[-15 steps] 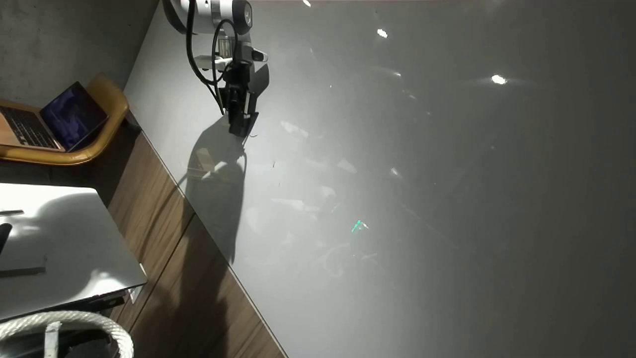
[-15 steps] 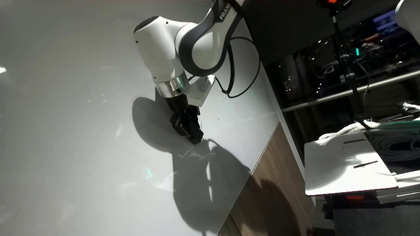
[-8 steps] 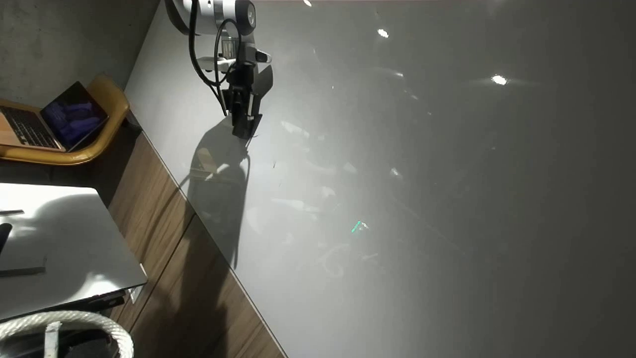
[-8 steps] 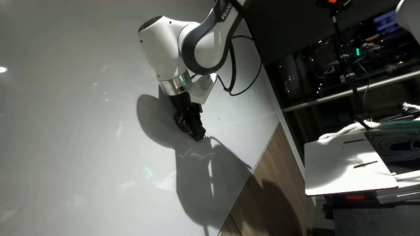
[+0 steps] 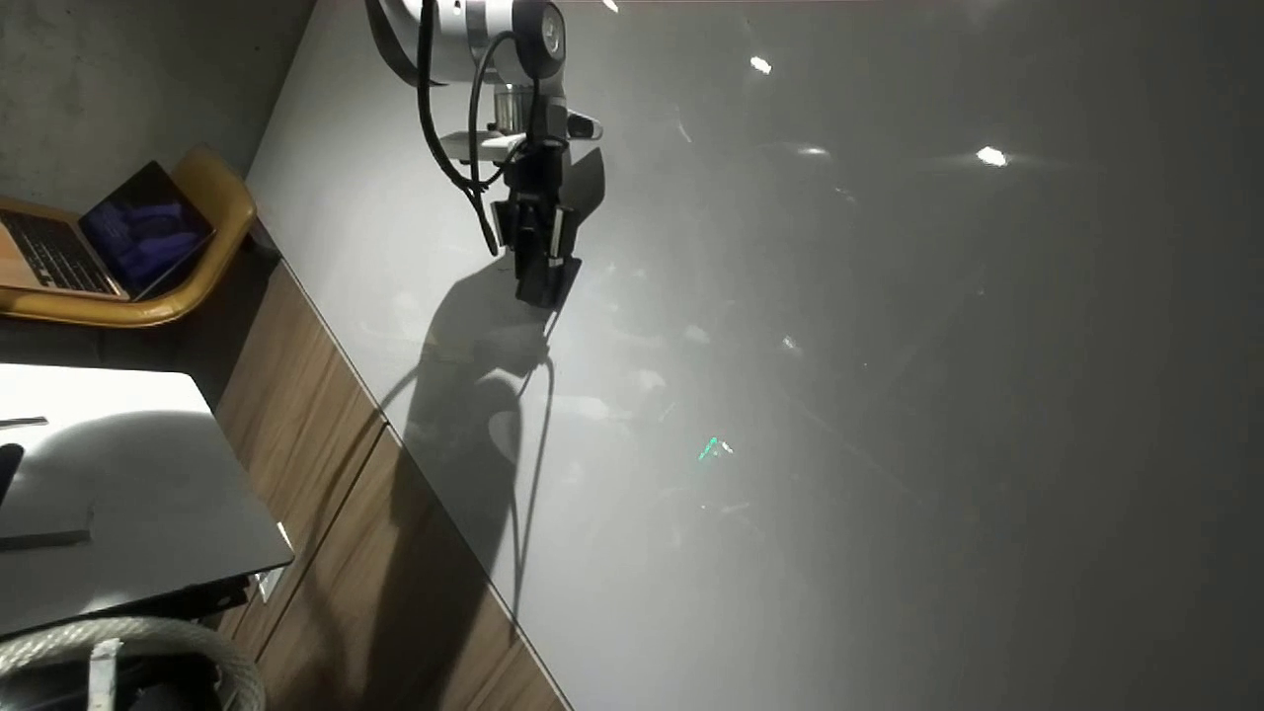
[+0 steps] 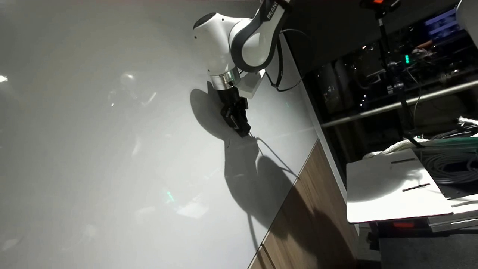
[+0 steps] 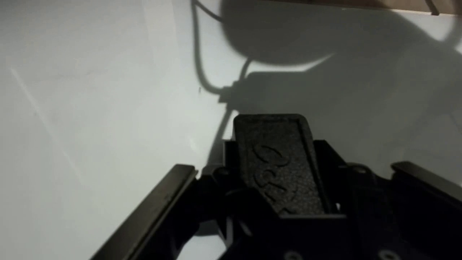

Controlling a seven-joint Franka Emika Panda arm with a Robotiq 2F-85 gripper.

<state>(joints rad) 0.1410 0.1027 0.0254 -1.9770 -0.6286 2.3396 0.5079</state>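
A dark grey, rectangular, speckled block (image 7: 279, 173) with rounded corners and raised markings is held in the black 2-finger gripper (image 7: 276, 156), clasped between its 2 fingers. The gripper is mounted at the end of a white and dark grey robot arm (image 6: 220, 41), along which black looped cables (image 5: 425, 79) are strung. The block is positioned near a broad, glossy white surface (image 5: 790, 553); whether the surface is touched cannot be told. A large dark shadow (image 5: 469, 395) is cast across the white surface and onto a brown wood-grain panel (image 5: 286, 385), by which the surface is bordered in both exterior views. In an exterior view, an open laptop (image 5: 148, 232) is seen on a mustard-yellow chair (image 5: 225, 188). Nearby, a flat white panel (image 5: 138, 484) is marked by 2 dark strips, and a curved length of white braided rope (image 5: 158, 631) is seen beside it.
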